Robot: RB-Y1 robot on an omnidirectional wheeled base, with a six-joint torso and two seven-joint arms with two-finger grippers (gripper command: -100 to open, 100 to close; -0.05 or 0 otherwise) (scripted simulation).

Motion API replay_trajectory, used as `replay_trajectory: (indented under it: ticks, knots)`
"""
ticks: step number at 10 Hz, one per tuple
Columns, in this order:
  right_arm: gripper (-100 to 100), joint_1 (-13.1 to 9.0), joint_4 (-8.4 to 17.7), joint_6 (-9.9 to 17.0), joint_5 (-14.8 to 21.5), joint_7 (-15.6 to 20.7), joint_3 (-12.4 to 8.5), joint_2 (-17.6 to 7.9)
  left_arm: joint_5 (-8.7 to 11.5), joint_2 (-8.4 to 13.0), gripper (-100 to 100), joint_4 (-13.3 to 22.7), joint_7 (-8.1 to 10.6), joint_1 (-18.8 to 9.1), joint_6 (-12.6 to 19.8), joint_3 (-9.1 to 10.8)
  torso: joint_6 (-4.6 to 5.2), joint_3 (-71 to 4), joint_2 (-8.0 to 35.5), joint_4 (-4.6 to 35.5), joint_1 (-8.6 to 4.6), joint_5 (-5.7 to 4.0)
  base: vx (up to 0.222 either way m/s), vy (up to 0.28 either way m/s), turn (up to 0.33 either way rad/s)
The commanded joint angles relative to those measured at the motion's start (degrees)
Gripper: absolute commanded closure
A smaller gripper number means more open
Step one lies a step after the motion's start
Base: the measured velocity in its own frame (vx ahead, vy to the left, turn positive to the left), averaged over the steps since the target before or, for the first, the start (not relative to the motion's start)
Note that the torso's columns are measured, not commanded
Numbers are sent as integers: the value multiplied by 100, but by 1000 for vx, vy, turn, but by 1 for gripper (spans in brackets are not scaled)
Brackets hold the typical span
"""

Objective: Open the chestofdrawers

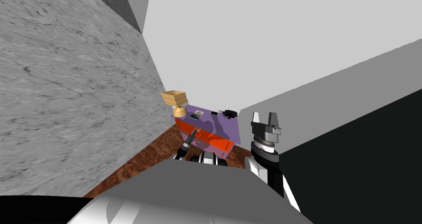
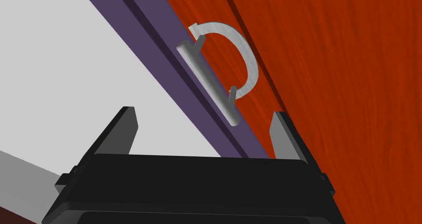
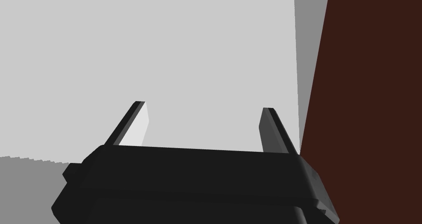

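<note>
- The chest of drawers [image 1: 220,128], purple with orange-red fronts, stands in the middle of the head view.
- Our left gripper [image 2: 202,128] is wide open and holds nothing. The grey handle [image 2: 208,83] lies just ahead, between its 2 fingers.
- Our right gripper [image 1: 266,119], right of centre, is open and empty too.
- We judge the reach nearly done; closing on the handle and pulling are left.

Black boxy tool [image 3: 204,106], two thin grey blade-like fingers [image 3: 136,130]
</note>
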Motion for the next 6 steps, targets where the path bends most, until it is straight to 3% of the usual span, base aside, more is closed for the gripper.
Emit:
replay_trajectory:
  ticks: [1,3,4,6]
  knots:
    - [0,0,0,0,0,0,0,0,-12,-23,100,90,-48,93,-160,-4,-1,0,-1,-1,6,2,0,0,0]
    - [0,0,0,0,0,0,0,0,-13,-26,100,143,-60,116,-217,-3,-1,-1,-1,-1,11,3,2,13,1]
    - [0,0,0,0,0,0,0,0,-15,-27,-100,146,-68,127,-246,-4,0,-1,-1,0,4,1,0,0,0]
    - [0,0,0,0,0,0,0,0,17,18,-100,77,21,-97,32,16,1,-1,-2,0,-4,-1,-1,-13,0]
